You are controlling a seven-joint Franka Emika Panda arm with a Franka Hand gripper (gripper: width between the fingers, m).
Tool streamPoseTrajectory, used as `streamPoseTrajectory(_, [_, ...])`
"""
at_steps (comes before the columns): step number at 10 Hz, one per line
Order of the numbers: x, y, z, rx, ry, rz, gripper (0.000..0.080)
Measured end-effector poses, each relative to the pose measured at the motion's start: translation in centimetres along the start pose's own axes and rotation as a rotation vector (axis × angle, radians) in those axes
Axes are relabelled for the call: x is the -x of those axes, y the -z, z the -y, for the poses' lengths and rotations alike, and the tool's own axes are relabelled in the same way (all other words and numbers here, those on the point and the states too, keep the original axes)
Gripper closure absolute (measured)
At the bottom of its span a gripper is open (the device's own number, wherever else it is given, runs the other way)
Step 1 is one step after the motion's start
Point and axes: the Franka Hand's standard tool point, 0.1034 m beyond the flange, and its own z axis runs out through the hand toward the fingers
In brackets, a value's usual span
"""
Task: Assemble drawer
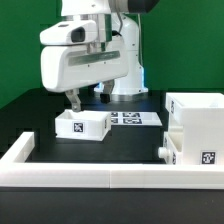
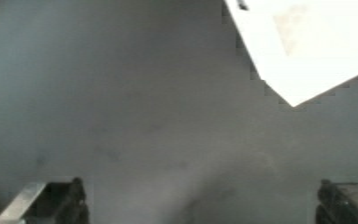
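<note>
While gripper (image 2: 197,204) hovers wide, empty | small box (image 1: 82,126) near | casing (image 1: 198,118) well apart

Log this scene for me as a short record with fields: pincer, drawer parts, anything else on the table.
casing: tall, at the exterior view's right
knobbed box: at the casing's base; inserted or not, cannot tell
small box: open-top, tagged, on the table, apart from the casing
pincer: open, empty, low beside the small box
marker board: flat on the table, between small box and casing
</note>
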Motion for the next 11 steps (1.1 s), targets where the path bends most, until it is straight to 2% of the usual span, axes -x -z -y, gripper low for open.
streamPoseTrajectory(5, [-0.2, -0.1, 0.2, -0.006, -0.279, -0.006, 0.0151])
streamPoseTrajectory(6, [0.0, -0.1, 0.4, 0.015, -0.389, -0.023, 0.0151])
streamPoseTrajectory(7, [0.6, -0.5, 1.1, 0.029, -0.472, -0.034, 0.0151])
streamPoseTrajectory(11, [2.4, -1.9, 3.8, 0.022, -0.818, -0.049, 0.0151])
